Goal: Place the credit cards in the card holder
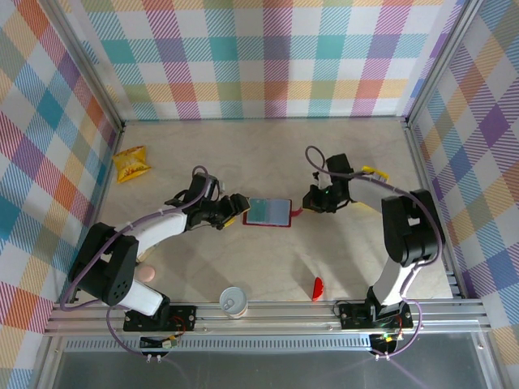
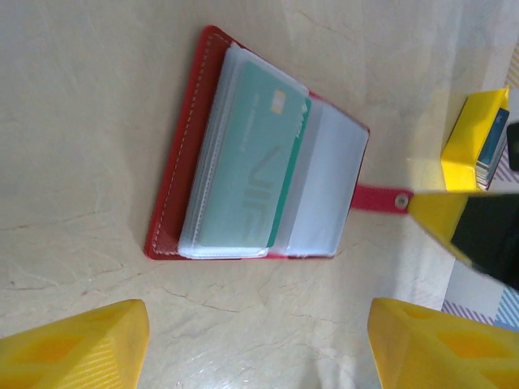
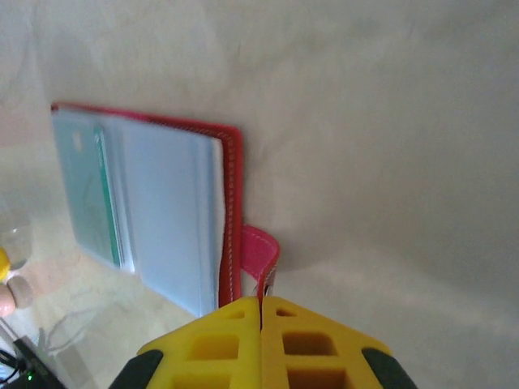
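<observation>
My right pincer (image 3: 261, 304) pinches the tab (image 3: 258, 247) at its tips, I think to keep the holder (image 3: 162, 203) still. My left pincer (image 2: 259, 324) hangs spread wide, holder just ahead.

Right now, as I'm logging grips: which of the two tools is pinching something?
The right tool, shut on the red clasp tab of the card holder. The left tool is open, holding nothing.
</observation>
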`<state>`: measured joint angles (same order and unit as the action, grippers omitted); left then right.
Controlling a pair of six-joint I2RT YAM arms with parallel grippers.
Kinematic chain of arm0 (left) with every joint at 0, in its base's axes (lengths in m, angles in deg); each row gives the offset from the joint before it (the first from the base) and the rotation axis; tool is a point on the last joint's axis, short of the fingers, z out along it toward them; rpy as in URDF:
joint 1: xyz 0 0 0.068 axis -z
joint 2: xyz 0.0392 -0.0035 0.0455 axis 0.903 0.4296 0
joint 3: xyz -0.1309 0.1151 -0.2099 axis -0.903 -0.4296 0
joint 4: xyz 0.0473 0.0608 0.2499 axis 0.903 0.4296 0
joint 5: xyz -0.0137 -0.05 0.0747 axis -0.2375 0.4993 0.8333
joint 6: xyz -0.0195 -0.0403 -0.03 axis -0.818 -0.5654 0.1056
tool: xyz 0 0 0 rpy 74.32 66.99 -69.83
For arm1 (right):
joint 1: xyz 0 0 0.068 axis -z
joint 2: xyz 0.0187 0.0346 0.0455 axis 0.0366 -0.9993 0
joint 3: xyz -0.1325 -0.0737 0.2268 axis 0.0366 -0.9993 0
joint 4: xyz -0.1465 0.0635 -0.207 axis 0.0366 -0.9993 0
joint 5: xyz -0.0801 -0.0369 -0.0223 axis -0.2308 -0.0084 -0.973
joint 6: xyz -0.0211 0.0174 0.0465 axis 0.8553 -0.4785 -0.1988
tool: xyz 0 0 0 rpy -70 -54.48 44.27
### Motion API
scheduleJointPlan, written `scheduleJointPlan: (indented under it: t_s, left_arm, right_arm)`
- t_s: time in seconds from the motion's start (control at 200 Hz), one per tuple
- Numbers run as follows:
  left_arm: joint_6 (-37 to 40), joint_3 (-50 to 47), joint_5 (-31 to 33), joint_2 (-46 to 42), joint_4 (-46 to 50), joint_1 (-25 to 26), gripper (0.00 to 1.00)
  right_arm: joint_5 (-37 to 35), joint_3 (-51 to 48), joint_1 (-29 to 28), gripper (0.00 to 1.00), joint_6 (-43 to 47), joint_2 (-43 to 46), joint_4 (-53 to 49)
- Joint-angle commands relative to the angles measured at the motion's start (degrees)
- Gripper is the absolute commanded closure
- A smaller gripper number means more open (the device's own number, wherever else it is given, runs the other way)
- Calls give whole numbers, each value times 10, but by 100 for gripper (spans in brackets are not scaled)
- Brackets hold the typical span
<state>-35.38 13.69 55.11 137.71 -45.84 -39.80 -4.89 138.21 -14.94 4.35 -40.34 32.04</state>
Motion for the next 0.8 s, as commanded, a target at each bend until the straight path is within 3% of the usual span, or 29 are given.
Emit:
scheduleJointPlan:
  t_s: [0.0, 0.25, 0.425, 0.795]
  left_arm:
    - [30, 36, 24, 13, 55, -6, 27]
    - [73, 62, 3, 48, 61, -6, 23]
    - [122, 92, -21, 84, 69, -6, 26]
    - [220, 169, 22, 130, 163, -5, 27]
  right_arm:
    - [5, -29, -23, 100, -48, 32, 35]
    - [19, -53, -23, 100, -55, 44, 48]
    - [32, -55, -24, 100, -56, 36, 60]
    - [33, -63, -24, 100, -61, 31, 76]
